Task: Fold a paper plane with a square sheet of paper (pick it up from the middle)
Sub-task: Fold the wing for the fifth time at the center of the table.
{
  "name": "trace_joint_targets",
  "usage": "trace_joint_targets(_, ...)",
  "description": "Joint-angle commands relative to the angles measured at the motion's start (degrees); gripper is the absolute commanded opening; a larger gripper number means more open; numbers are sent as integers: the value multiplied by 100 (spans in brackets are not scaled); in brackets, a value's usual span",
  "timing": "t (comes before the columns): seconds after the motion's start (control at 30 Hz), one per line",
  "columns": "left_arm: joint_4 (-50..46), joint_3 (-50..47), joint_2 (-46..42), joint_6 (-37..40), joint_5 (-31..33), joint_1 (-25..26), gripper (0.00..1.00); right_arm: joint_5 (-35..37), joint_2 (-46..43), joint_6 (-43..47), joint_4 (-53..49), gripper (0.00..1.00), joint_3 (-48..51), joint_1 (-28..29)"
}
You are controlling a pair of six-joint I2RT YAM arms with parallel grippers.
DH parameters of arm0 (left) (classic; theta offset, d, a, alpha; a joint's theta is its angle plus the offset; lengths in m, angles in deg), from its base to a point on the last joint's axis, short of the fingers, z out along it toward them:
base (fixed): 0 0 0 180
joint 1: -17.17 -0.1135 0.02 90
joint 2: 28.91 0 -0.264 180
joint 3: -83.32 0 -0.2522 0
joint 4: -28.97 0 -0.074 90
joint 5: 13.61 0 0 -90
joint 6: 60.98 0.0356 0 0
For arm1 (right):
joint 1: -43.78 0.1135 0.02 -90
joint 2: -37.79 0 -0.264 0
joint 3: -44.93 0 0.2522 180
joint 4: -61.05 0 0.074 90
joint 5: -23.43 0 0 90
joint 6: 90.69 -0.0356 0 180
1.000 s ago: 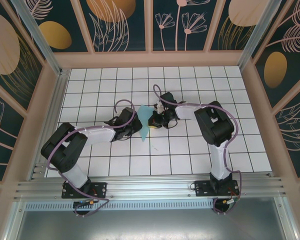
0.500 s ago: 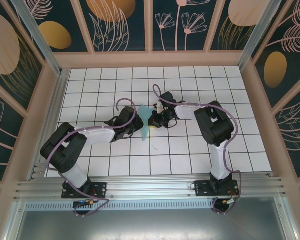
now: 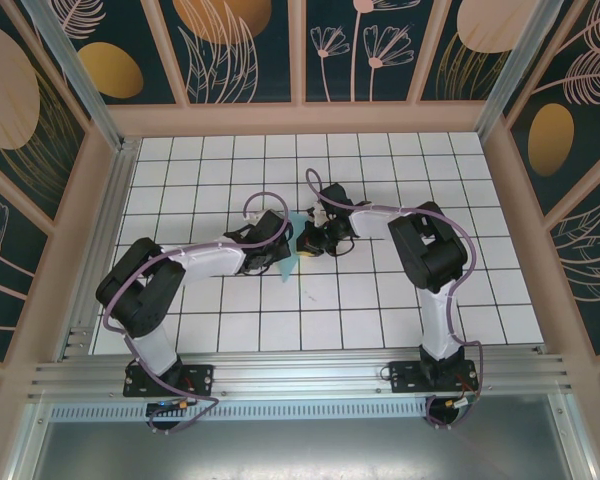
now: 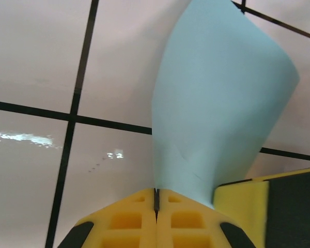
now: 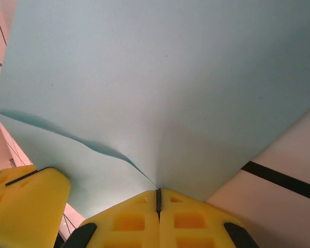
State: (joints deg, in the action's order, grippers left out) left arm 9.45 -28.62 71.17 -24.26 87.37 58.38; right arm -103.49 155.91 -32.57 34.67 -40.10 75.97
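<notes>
The square sheet of paper stands bent between both arms over the middle of the tabletop. My left end effector is pinched shut on one part of it, and my right end effector is clamped where a soft crease runs in, close alongside. To fold well, I judge I should level the two pinches and draw the sheet taut before pressing, or the crease may wander. The white grid tiles look glossy, likely slick. Dark floral wall panels box the cell in.
</notes>
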Motion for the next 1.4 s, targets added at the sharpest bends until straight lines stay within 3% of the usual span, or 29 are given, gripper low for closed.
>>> trace_joint_targets(0.0, 44, -2, 37, 198, -89, 13, 5, 281, 237, 50, -378, 2, -1, 38)
trace_joint_targets(0.27, 627, -183, -41, 101, -482, 26, 9, 212, 222, 24, -316, 2, 16, 16)
trace_joint_targets(0.53, 1132, -358, -75, -94, -844, 26, 25, 160, 220, -20, -293, 2, 66, -27)
trace_joint_targets(0.7, 1420, -490, -115, -244, -962, 21, 25, 127, 198, -62, -253, 1, 124, -48)
trace_joint_targets(1.03, 1702, -699, -114, -461, -886, 12, 14, 89, 172, -132, -164, 0, 196, -54)
trace_joint_targets(1.37, 2640, -1100, -45, -836, -1453, -130, 20, -35, 93, -255, 49, 2, 341, -126)
